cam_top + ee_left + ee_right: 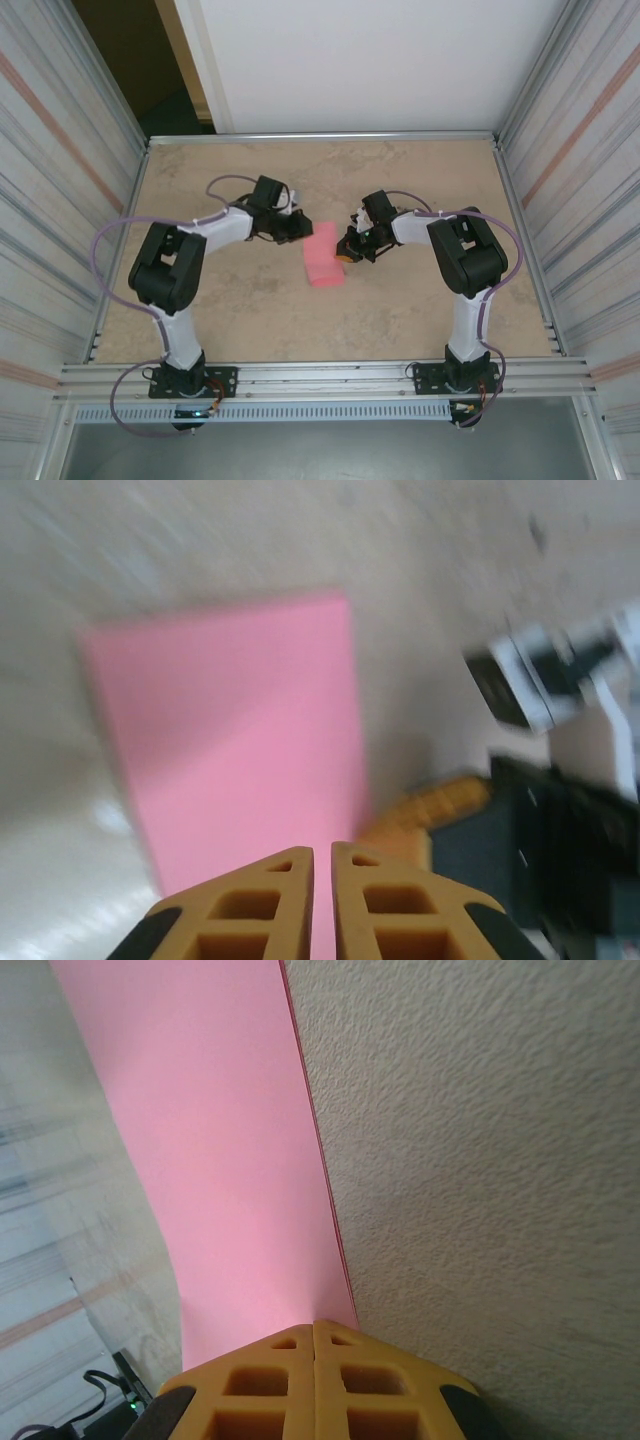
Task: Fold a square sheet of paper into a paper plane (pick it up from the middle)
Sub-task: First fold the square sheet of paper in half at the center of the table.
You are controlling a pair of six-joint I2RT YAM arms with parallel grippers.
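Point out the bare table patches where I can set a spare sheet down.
Crowded: the centre, where the left gripper and right gripper flank the pink paper. Free: the far strip between them and the back wall; the near strip between the paper and the front rail.

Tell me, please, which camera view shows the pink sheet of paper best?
Top external: the pink sheet of paper shows nearly whole and sharp. Left wrist shows it larger but blurred; right wrist crops it to a close strip.
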